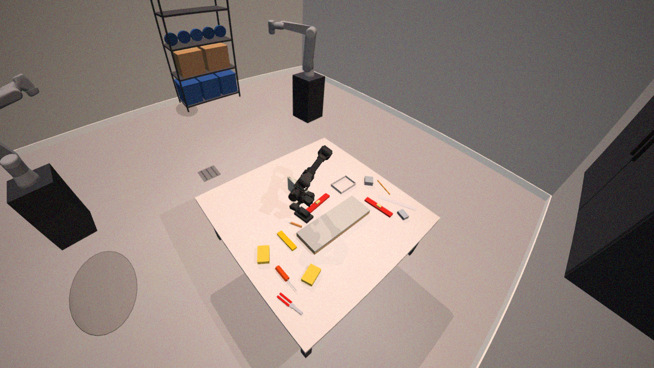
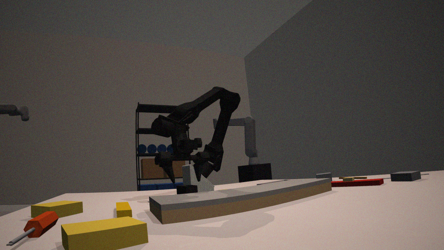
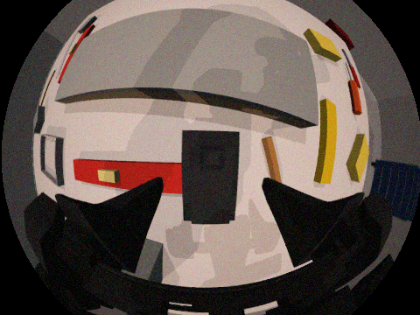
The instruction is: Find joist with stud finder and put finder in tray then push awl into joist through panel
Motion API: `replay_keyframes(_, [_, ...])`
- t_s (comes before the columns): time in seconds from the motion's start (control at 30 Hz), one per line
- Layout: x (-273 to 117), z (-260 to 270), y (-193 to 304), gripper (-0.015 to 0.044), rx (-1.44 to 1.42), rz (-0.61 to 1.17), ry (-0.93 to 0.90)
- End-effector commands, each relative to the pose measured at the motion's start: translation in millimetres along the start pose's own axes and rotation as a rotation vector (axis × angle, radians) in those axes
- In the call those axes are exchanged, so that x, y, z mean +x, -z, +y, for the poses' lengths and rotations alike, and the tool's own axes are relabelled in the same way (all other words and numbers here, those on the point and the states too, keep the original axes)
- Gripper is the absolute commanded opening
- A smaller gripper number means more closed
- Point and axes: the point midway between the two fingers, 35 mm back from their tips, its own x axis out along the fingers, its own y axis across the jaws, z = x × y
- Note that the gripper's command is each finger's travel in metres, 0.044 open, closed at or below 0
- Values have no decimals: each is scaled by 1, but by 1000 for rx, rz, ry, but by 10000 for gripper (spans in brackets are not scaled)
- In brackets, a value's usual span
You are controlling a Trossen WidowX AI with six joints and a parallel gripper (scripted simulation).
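Observation:
My gripper [image 1: 301, 206] [image 2: 186, 181] [image 3: 213, 183] is open and points down over the black stud finder [image 1: 304, 215] [image 2: 186, 189] [image 3: 210, 188], with nothing between its fingers. In the wrist view the stud finder shows between the fingertips. The floor panel [image 1: 332, 224] [image 2: 236, 193] [image 3: 262, 79] is a long grey-topped slab beside it. The awl [image 1: 296, 224] [image 3: 271, 158], with an orange-brown handle, lies by the panel's near end; a finger hides its shaft in the wrist view. The tray [image 1: 335, 188] [image 3: 59, 162] is a low grey rectangular rim with nothing visible inside. The joist is hidden.
A red level [image 1: 320, 201] [image 3: 136, 175] lies beside the stud finder. An upright grey plate [image 1: 290, 183] [image 2: 187, 175] [image 3: 150, 258] stands close to the arm. Yellow blocks [image 1: 263, 254] [image 1: 310, 274], a yellow bar [image 1: 286, 240], a screwdriver [image 1: 282, 273] and pliers [image 1: 285, 300] lie nearby.

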Motion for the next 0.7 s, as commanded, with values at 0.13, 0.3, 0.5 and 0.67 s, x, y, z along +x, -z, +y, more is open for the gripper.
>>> replay_keyframes(0.13, [13,0,3,440,6,-2,-4])
replay_keyframes(0.3, [21,0,5,440,6,-2,-4])
replay_keyframes(0.5, [30,1,8,440,6,-3,-5])
replay_keyframes(0.67, [37,1,10,440,6,-3,-5])
